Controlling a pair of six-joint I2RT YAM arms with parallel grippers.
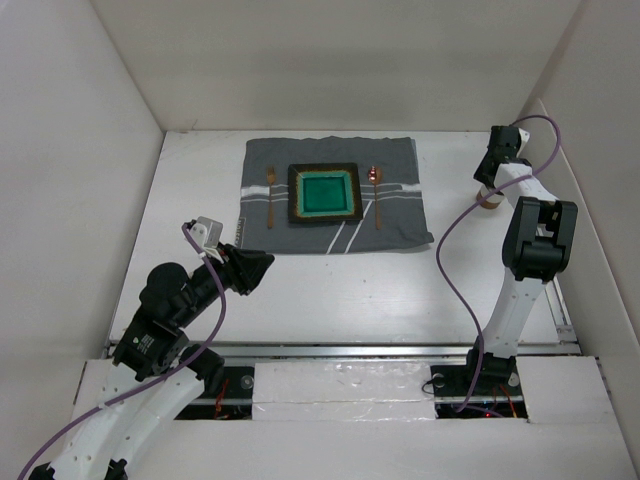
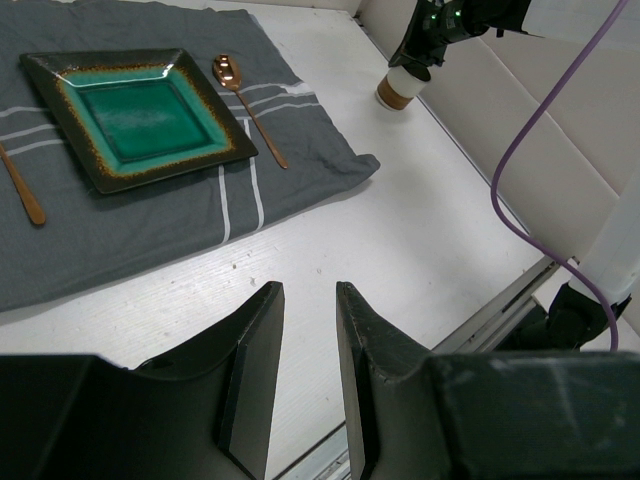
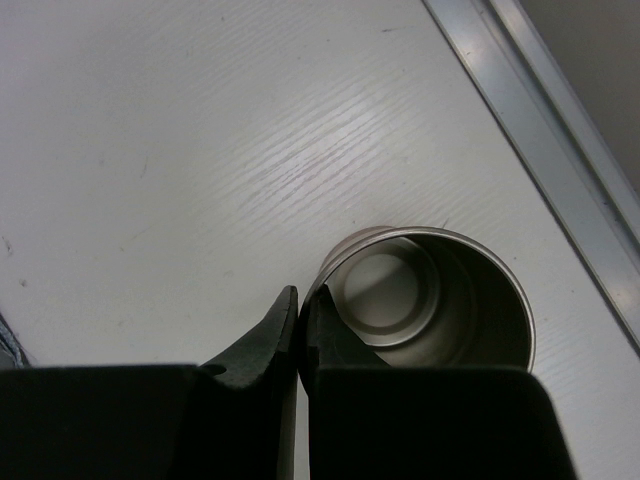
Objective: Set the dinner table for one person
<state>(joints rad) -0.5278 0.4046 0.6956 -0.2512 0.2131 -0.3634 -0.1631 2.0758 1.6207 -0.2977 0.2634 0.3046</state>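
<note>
The white dinner table (image 1: pixel 350 295) carries a grey striped cloth (image 1: pixel 400 228) at the back. On the cloth lie a square green plate (image 1: pixel 325 194), a copper fork (image 1: pixel 268 195) to its left and a copper spoon (image 1: pixel 375 190) to its right. A metal cup (image 3: pixel 440 300) stands at the far right (image 1: pixel 488 203). My right gripper (image 3: pixel 303 300) is shut on the cup's rim, one finger inside and one outside. My left gripper (image 2: pixel 310 300) is open and empty, above bare table in front of the cloth (image 1: pixel 262 268).
White walls enclose the table on the left, back and right; the cup sits close to the right wall (image 2: pixel 560 110). A metal rail (image 1: pixel 400 350) runs along the near table edge. The right arm's purple cable (image 1: pixel 455 270) hangs over the table's right part.
</note>
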